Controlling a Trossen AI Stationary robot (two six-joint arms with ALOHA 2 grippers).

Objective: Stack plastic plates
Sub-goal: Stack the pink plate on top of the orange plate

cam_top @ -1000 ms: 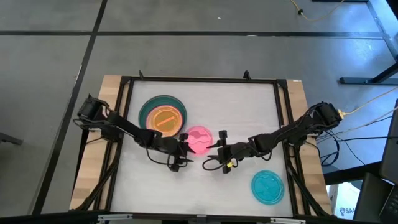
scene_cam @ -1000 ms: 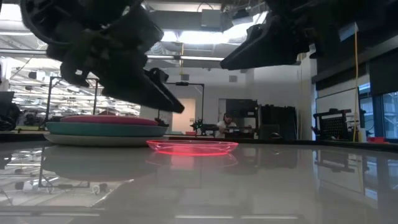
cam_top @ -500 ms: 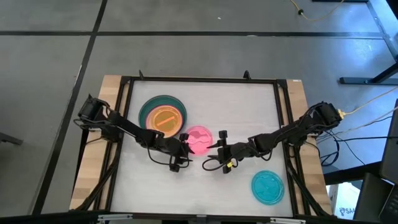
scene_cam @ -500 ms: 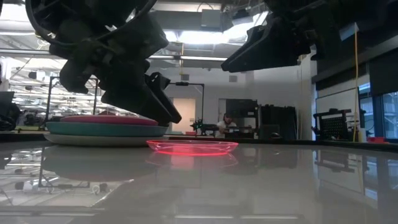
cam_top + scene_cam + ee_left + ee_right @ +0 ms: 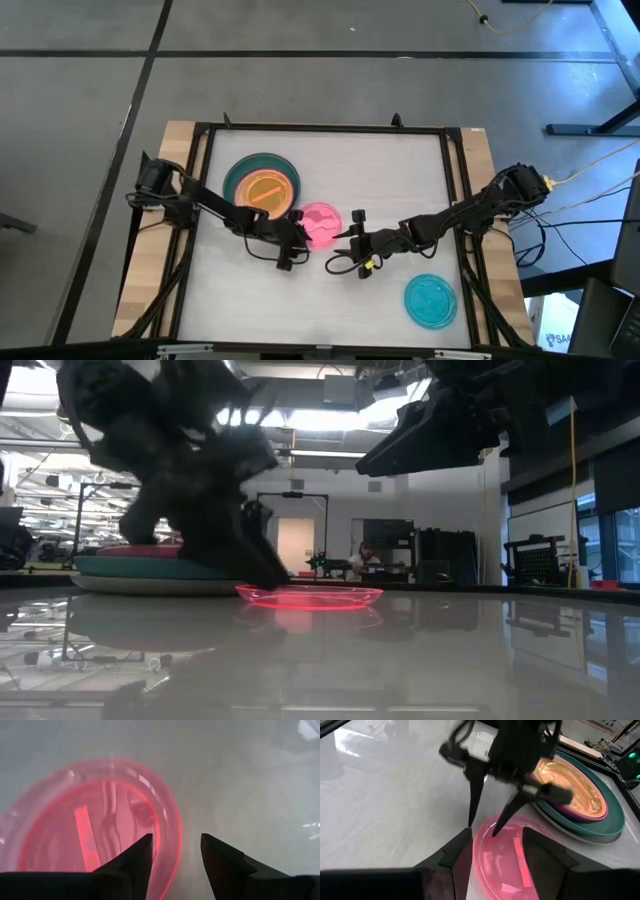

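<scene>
A small magenta plate (image 5: pixel 322 222) lies flat on the table's middle (image 5: pixel 310 596). To its left stands a stack (image 5: pixel 262 185): a grey plate under a dark teal one (image 5: pixel 600 822), then a pink rim, with an orange plate (image 5: pixel 570 782) on top. A cyan plate (image 5: pixel 431 300) lies alone near the right front. My left gripper (image 5: pixel 297 235) is open and low at the magenta plate's left rim. My right gripper (image 5: pixel 352 238) is open and hovers above that plate's right side (image 5: pixel 365 463). My left gripper (image 5: pixel 482 829) comes from the left, slanting down. It stands astride the magenta plate's left rim (image 5: pixel 167 837), with one finger (image 5: pixel 506 815) over the plate's inside and one finger (image 5: pixel 471 810) outside it by the table. Whether either finger touches the plate, I cannot tell.
A black frame (image 5: pixel 320 128) runs around the white table top. Bare table spreads along the far side and the near left. Beyond the table, the low view shows a room with racks and a person (image 5: pixel 366 555) far off.
My left gripper has dropped from well above the table down to the magenta plate's left rim, staying open. The plates have not moved.
</scene>
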